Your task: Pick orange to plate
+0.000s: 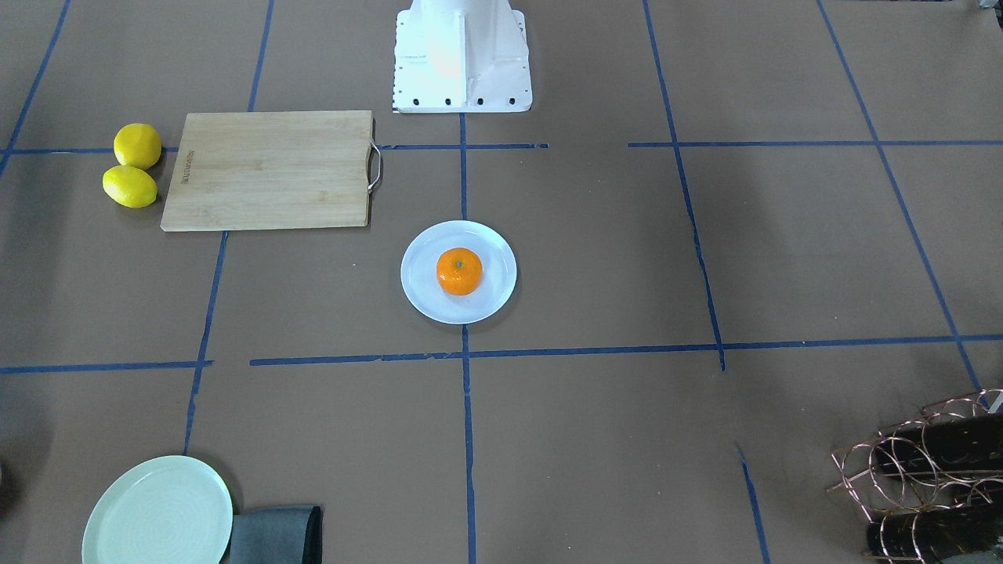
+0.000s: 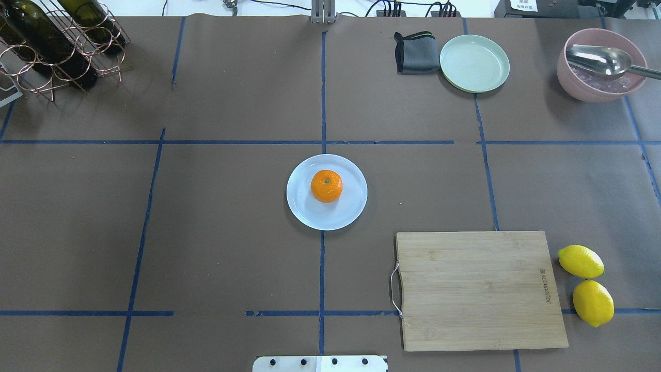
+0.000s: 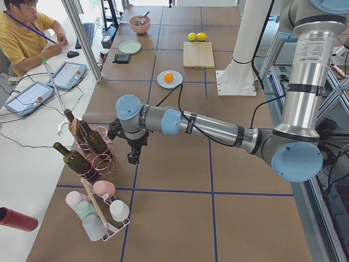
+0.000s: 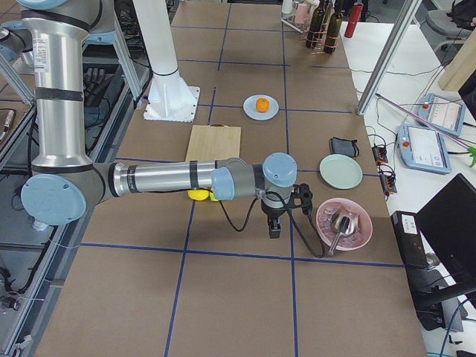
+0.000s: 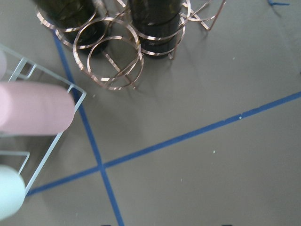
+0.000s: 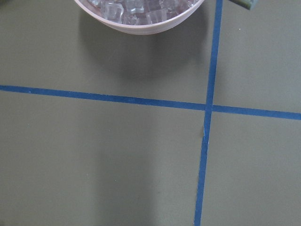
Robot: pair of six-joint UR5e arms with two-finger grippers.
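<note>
L fingers (image 3: 133,157), R fingers (image 4: 273,227): grip can't tell; orange (image 1: 459,271) on plate (image 1: 419,294).

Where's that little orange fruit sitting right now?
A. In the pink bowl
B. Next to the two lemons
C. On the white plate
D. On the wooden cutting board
C: the overhead view shows the orange resting near the middle of the white plate, with the plate's rim visible all around it.
</note>
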